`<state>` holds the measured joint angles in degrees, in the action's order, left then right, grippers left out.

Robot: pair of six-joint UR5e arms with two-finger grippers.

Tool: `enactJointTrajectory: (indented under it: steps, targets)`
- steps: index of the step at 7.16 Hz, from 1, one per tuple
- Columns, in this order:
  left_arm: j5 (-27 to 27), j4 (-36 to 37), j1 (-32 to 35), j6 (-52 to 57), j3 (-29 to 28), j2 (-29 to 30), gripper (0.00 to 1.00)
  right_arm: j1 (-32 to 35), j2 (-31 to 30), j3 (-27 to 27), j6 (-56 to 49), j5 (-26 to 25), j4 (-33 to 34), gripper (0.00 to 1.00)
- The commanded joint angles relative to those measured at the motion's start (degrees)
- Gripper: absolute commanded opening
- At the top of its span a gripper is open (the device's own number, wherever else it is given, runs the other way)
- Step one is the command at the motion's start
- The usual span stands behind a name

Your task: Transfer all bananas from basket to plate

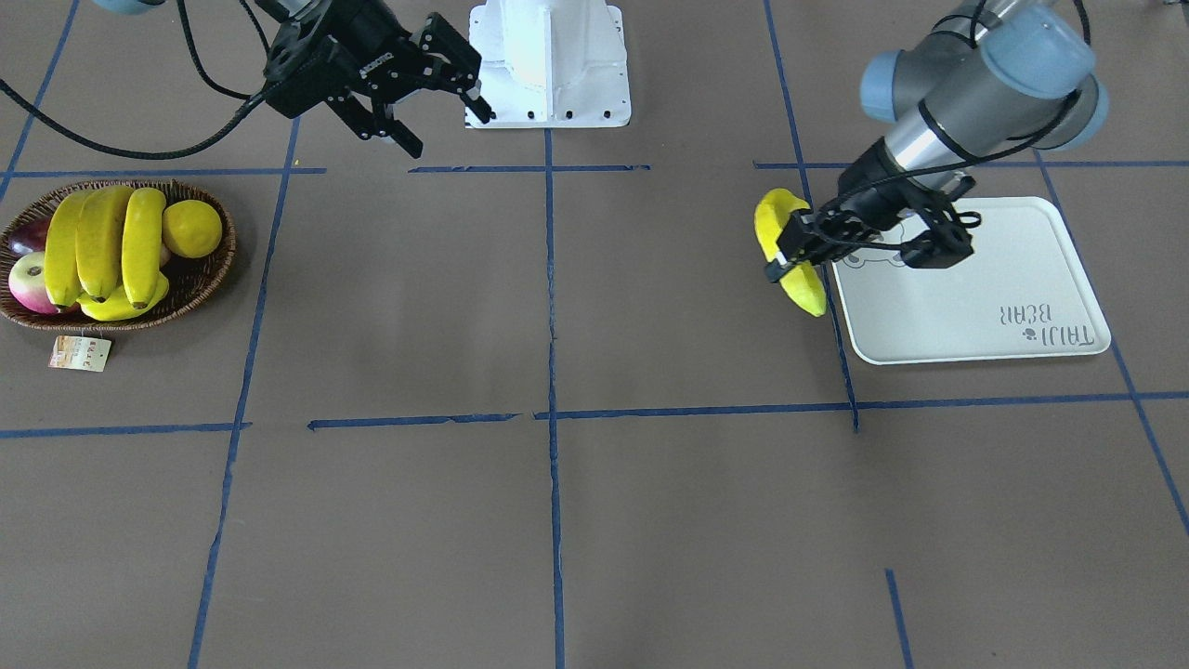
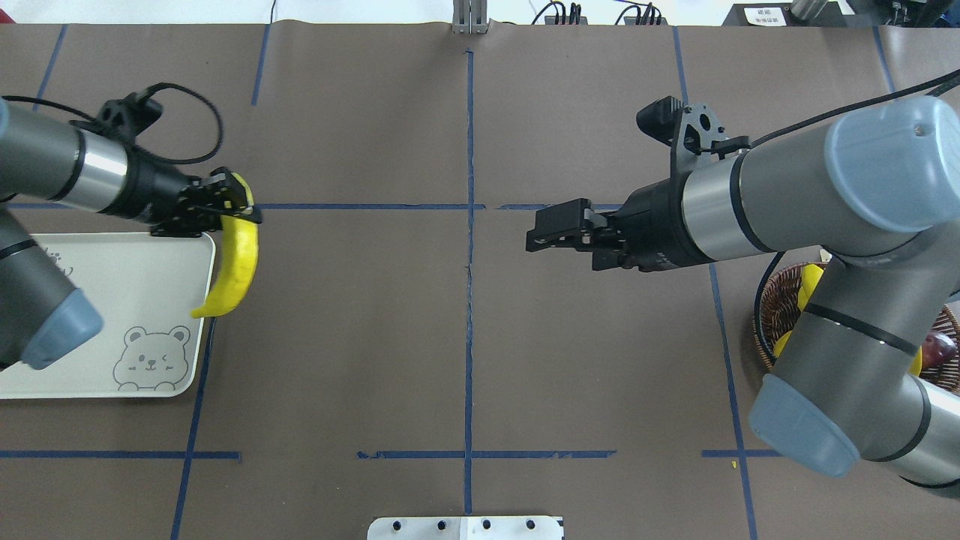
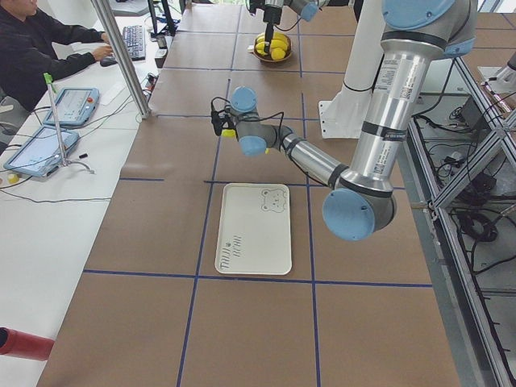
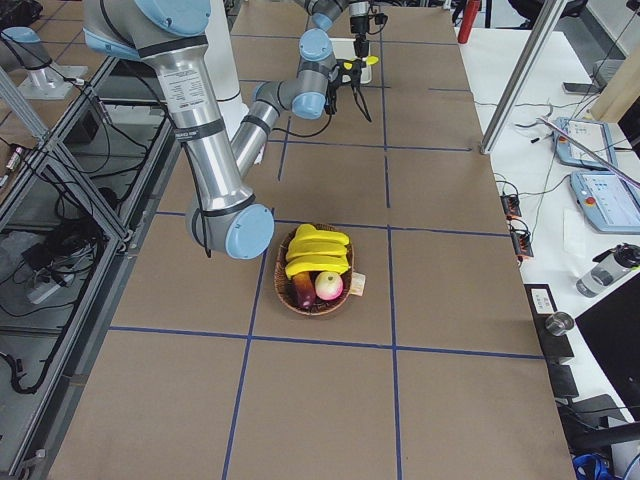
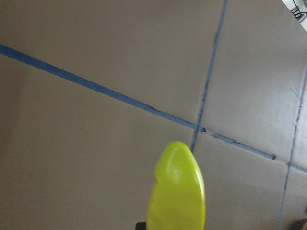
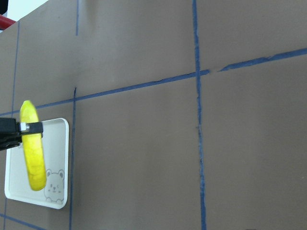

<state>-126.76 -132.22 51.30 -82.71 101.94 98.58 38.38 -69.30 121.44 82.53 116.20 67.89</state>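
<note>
You have one banana at the plate's rim, and the others are in the basket.
In the overhead view, your left fingers (image 2: 225,204) are clenched on a banana (image 2: 238,262) at the plate's (image 2: 112,300) 2 o'clock corner. Your right fingers (image 2: 546,231) hang spread and empty. More bananas (image 1: 102,242) lie in the basket (image 1: 200,283), at the surface's 3 o'clock.

Woven wicker basket (image 1: 200,279) — glossy bananas (image 1: 111,243)

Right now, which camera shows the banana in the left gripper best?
Overhead exterior: the banana shows full length, clamped toward one end by the left gripper. Front-facing has the gripper covering part of it; left wrist sees only one end; right wrist shows it whole but small; side views, barely.
</note>
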Motion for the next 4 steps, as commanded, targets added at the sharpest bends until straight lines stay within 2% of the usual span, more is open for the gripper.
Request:
enactJointTrajectory:
  steps: [1,3,4]
  targets:
    - [0.5,0.5,6.7,13.8,-0.1,-14.0,0.0,3.0,-3.4,-0.4,-0.2,-0.2,0.1,1.0]
    - [0.8,0.6,7.1,14.4,-2.0,-17.5,0.0,2.8,-3.4,-1.0,-0.2,-1.1,0.1,1.0]
    - [3.2,0.6,6.8,14.5,-4.1,-17.7,0.0,2.9,-3.4,-1.2,-0.2,-1.2,0.1,1.0]
